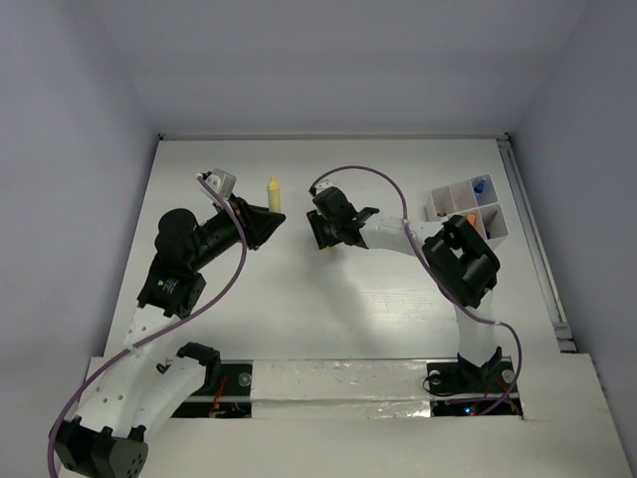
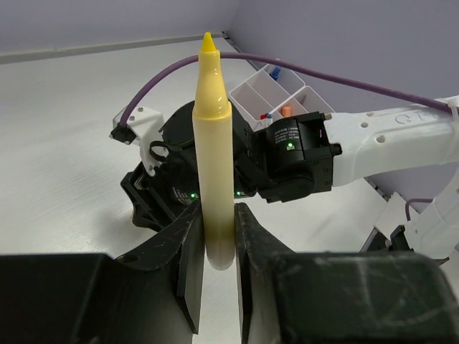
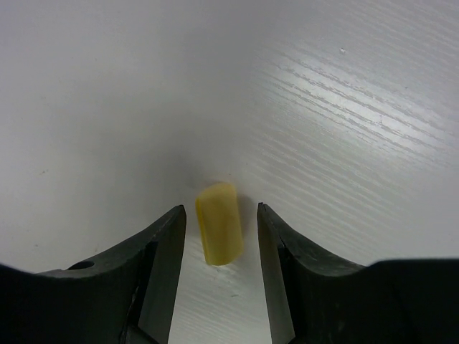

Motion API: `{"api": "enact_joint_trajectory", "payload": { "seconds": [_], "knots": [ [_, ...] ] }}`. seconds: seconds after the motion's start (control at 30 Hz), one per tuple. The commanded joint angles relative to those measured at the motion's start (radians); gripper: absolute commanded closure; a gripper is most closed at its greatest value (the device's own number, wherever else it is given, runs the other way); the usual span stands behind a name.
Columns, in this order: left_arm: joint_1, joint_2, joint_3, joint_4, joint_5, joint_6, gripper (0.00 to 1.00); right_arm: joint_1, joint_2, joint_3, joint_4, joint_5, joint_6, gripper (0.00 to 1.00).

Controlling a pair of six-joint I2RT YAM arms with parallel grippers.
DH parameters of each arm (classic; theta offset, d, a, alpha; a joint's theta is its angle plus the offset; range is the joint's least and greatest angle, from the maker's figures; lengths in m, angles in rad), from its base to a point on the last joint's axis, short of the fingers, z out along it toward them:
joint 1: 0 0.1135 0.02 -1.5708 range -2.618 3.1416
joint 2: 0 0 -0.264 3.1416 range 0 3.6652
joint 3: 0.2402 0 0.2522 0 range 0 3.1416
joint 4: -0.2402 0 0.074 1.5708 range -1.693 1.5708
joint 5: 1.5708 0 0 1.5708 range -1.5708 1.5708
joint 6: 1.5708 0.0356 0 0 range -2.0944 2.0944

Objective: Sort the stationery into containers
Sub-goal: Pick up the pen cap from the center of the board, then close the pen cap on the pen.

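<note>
Left jaws are pressed against the lower end of the cream stick (image 2: 214, 143), one finger on each side, in the left gripper (image 2: 217, 212). Right jaws stand spread, touching nothing, with a short cream piece (image 3: 219, 228) lying on the table (image 1: 299, 319) in the gap of the right gripper (image 3: 220, 209).

Counted: one cream stick, one short cream piece, one white organizer box (image 2: 259, 94), two arms. The box holds at least one blue item (image 1: 480, 186) and one orange item (image 1: 470, 217), in separate compartments.

From above, the left arm rises from its base at 7 o'clock and reaches toward 1 o'clock. Its stick sits near 11 o'clock of the table's middle, with the pointed tip away from the fingers. The right arm climbs from 5 o'clock to a bent elbow, then its forearm runs toward 9 o'clock and the gripper points down at the table. The two grippers are near each other but apart. The box sits at 2 o'clock, well apart from both.

The right elbow covers the near corner of the box from above, so I cannot count its compartments. In the top view the right gripper hides most of the short piece. The stick's bottom end does not touch the table.
</note>
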Motion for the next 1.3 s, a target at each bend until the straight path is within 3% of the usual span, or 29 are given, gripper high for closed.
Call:
{"api": "enact_joint_trajectory", "payload": {
  "seconds": [0.0, 0.37, 0.4, 0.5, 0.53, 0.63, 0.73, 0.9, 1.13, 1.27],
  "knots": [
    [-0.005, -0.031, 0.006, 0.031, 0.018, 0.016, 1.0, 0.005, 0.033, 0.066, -0.08, 0.0, -0.062, 0.5],
    [-0.005, -0.037, 0.004, 0.025, 0.016, 0.017, 1.0, 0.005, 0.133, 0.215, -0.213, 0.032, -0.125, 0.63],
    [-0.005, -0.039, 0.004, 0.025, 0.016, 0.019, 1.0, 0.005, 0.136, 0.222, -0.226, 0.027, -0.13, 0.74],
    [-0.005, -0.04, 0.004, 0.025, 0.016, 0.017, 1.0, 0.005, 0.153, 0.25, -0.261, 0.024, -0.133, 0.87],
    [-0.005, -0.04, 0.004, 0.025, 0.018, 0.017, 1.0, 0.005, 0.149, 0.251, -0.264, 0.024, -0.13, 0.97],
    [-0.005, -0.039, 0.003, 0.026, 0.018, 0.016, 1.0, -0.005, 0.109, 0.23, -0.229, -0.002, -0.107, 1.0],
    [-0.005, -0.036, -0.002, 0.037, 0.028, 0.005, 1.0, -0.027, -0.009, 0.153, -0.117, -0.068, -0.059, 1.0],
    [-0.005, -0.022, -0.011, 0.062, 0.07, -0.018, 1.0, -0.051, -0.289, -0.012, 0.22, -0.236, 0.037, 1.0],
    [-0.005, -0.019, -0.04, 0.164, 0.183, -0.079, 1.0, -0.061, -0.494, -0.08, 0.544, -0.376, 0.185, 1.0],
    [-0.005, -0.007, -0.062, 0.244, 0.258, -0.138, 1.0, -0.072, -0.519, -0.103, 0.801, -0.485, 0.313, 1.0]
  ]
}}
